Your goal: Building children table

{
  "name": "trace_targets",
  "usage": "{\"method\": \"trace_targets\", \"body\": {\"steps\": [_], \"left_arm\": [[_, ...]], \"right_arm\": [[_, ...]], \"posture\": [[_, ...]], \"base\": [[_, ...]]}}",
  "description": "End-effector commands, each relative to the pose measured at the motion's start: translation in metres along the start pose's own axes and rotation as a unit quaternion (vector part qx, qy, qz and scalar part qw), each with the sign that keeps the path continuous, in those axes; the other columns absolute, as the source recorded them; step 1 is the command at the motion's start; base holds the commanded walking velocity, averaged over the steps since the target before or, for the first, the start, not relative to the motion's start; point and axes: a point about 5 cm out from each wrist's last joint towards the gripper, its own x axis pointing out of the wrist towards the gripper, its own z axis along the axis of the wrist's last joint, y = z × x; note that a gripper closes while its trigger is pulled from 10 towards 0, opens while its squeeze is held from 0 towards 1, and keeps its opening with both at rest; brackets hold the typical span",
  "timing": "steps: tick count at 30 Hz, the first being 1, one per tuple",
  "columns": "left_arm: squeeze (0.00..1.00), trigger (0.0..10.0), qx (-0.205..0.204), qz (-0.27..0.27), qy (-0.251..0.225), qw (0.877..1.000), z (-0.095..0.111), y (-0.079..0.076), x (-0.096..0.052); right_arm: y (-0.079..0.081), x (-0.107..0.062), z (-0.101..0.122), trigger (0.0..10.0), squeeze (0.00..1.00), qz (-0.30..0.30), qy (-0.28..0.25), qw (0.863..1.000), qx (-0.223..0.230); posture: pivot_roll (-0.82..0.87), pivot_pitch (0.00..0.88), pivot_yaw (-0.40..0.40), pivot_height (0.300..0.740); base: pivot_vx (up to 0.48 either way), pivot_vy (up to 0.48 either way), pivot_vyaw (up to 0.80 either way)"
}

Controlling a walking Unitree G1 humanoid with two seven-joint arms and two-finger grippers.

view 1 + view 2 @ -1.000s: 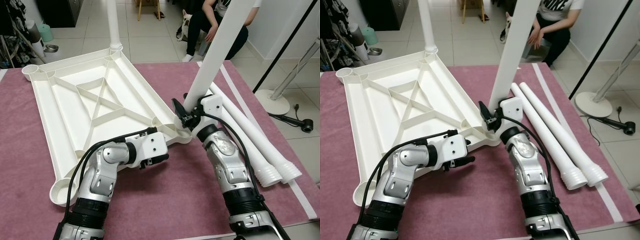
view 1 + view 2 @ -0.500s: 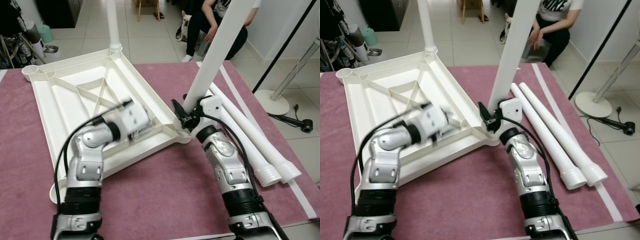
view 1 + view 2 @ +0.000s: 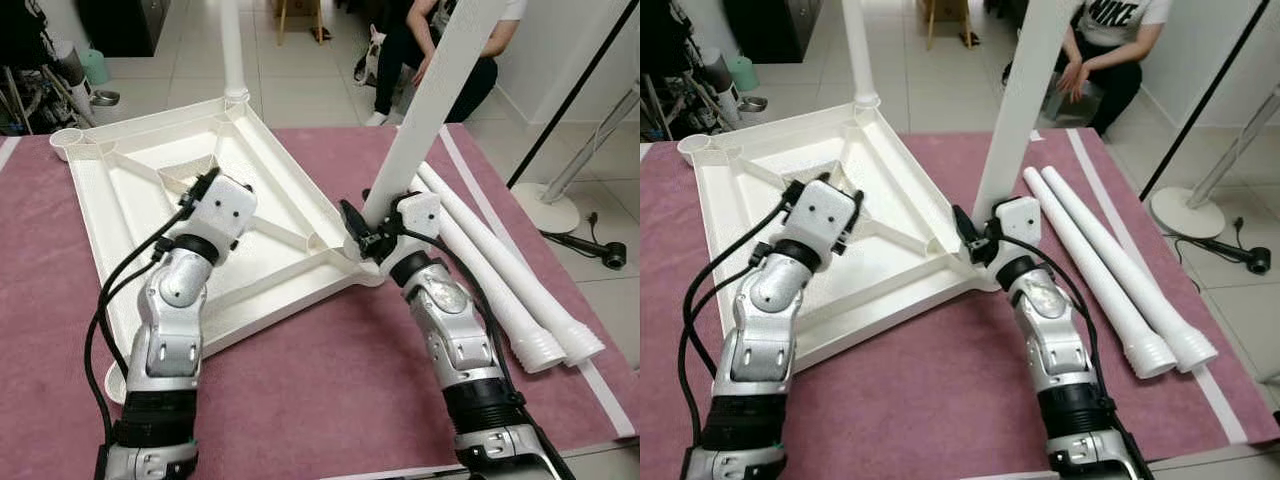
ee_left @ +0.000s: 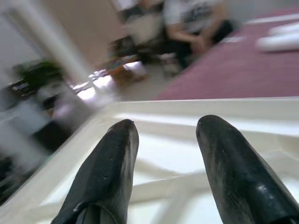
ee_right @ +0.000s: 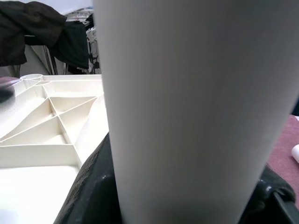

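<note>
The right gripper (image 3: 362,236) is squeezing a white leg (image 3: 425,110) over the corner hole of the tabletop (image 3: 130,200), upside down on the mat (image 3: 330,370). The left gripper (image 4: 163,154), fingers apart, is hovering above. Next: push the leg down straight.

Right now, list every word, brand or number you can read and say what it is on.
"NIKE", partly cut off by the frame's top edge, on the seated person's white shirt.
No readable text on the white tabletop, the table legs or either robot arm.
</note>
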Motion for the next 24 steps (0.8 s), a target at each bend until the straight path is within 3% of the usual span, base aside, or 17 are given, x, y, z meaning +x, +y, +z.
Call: {"method": "trace_targets", "body": {"steps": [1,4,6,7,8,14,18,20,24], "left_arm": [[0.00,10.0,-0.066,-0.250,0.072,0.963,-0.013,-0.026,-0.010],[0.00,10.0,-0.056,-0.292,0.069,0.952,-0.013,-0.026,-0.015],[0.00,10.0,-0.033,-0.349,0.072,0.934,-0.015,-0.029,-0.021],[0.00,10.0,-0.033,-0.349,0.072,0.934,-0.015,-0.029,-0.021],[0.00,10.0,-0.034,-0.365,0.079,0.927,-0.016,-0.031,-0.023],[0.00,10.0,-0.046,-0.413,0.118,0.902,-0.031,-0.055,-0.034],[0.00,10.0,-0.044,-0.410,0.125,0.903,-0.034,-0.058,-0.031],[0.00,10.0,-0.052,-0.372,0.124,0.919,-0.030,-0.052,-0.016],[0.00,10.0,-0.060,-0.340,0.124,0.931,-0.028,-0.044,-0.006]], "right_arm": [[-0.001,-0.001,0.003,10.0,0.00,0.000,-0.006,1.000,-0.003],[-0.002,-0.001,0.005,10.0,0.00,0.000,-0.009,1.000,-0.006],[-0.008,-0.002,0.008,10.0,0.00,-0.010,-0.014,1.000,-0.012],[-0.008,-0.002,0.008,10.0,0.00,-0.010,-0.014,1.000,-0.012],[-0.012,-0.003,0.009,10.0,0.00,-0.017,-0.016,1.000,-0.014],[-0.020,-0.008,0.007,10.0,0.00,-0.048,-0.015,0.999,-0.009],[-0.017,-0.006,0.007,10.0,0.00,-0.048,-0.017,0.999,-0.008],[-0.013,-0.005,0.008,10.0,0.00,-0.041,-0.019,0.999,-0.005],[-0.012,-0.006,0.007,10.0,0.00,-0.037,-0.017,0.999,-0.006]], "posture": [[-0.01,0.000,0.000,0.740],[-0.01,0.000,0.000,0.740],[-0.02,0.000,0.000,0.740],[-0.02,0.000,0.000,0.740],[-0.02,0.000,0.170,0.740],[-0.04,0.000,0.212,0.740],[-0.04,0.000,0.216,0.740],[-0.04,0.000,0.211,0.740],[-0.05,0.000,0.187,0.740]], "base": [[0.000,0.000,0.00],[0.000,0.000,0.00],[0.000,0.000,0.00],[0.000,0.000,0.00],[0.000,0.000,0.00],[0.000,0.000,0.00],[0.000,0.000,0.00],[0.000,0.000,0.00],[0.000,0.000,0.00]]}}
